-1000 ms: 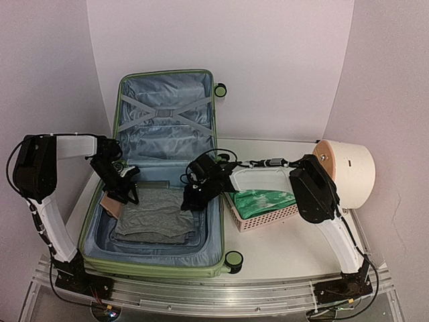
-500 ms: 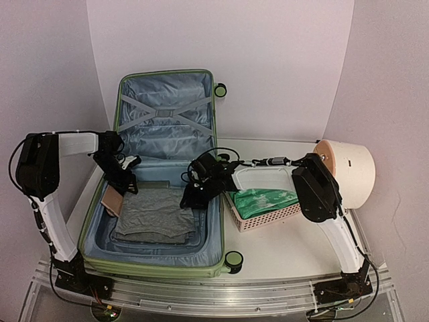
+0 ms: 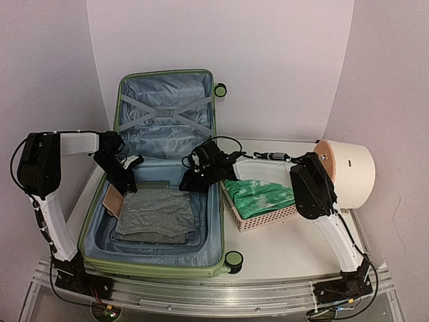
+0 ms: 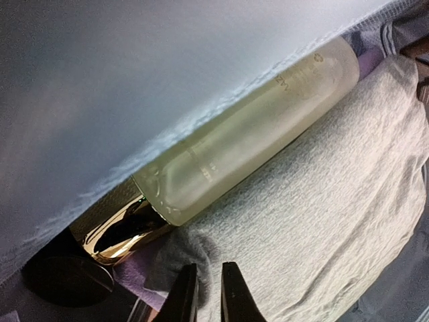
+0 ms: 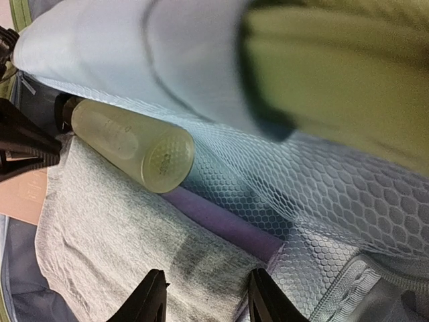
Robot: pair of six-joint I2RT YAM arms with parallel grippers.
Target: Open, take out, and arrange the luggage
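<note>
The luggage point(image 3: 219, 221), a light-green hard-shell suitcase, lies open with its lid point(image 3: 164, 114) leaning on the back wall. In its base lies a folded grey cloth point(image 3: 153, 215), with a frosted bottle point(image 4: 255, 127) along its far edge. My left gripper point(image 3: 129, 180) is at the cloth's far left corner. In the left wrist view that gripper point(image 4: 206, 295) is shut on a pinched fold of the cloth point(image 4: 335, 194). My right gripper point(image 3: 192, 184) hovers at the far right corner, and the right wrist view shows the gripper point(image 5: 208, 302) open over the cloth point(image 5: 114, 235).
A purple item point(image 5: 228, 225) shows under the cloth beside the mesh pocket point(image 5: 322, 194). A tan flat piece point(image 3: 112, 199) stands at the suitcase's left wall. Right of the suitcase are a pink slotted basket point(image 3: 268, 218) holding a green bundle point(image 3: 261, 194) and a cream drum point(image 3: 348, 171).
My left gripper has shifted slightly toward the back and closed on the cloth's corner. My right gripper has opened and moved back toward the bottle.
</note>
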